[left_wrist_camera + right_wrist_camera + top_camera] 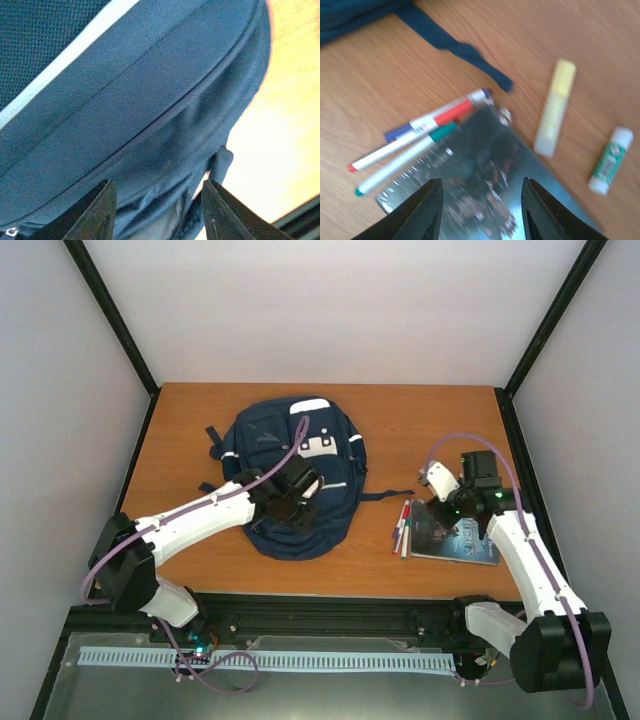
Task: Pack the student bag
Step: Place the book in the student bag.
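Observation:
The navy student bag lies flat at the table's middle, white patch up. My left gripper hovers open over its lower right part. In the left wrist view the bag fabric fills the frame, and the open gripper straddles a fold with a zipper near the bag's edge. My right gripper is open and empty above a dark glossy book. In the right wrist view the gripper spans the book.
Pens lie left of the book: a red marker, a blue marker and a green pen. A yellow highlighter and a glue stick lie beside the book. A bag strap trails towards them. Black frame posts edge the table.

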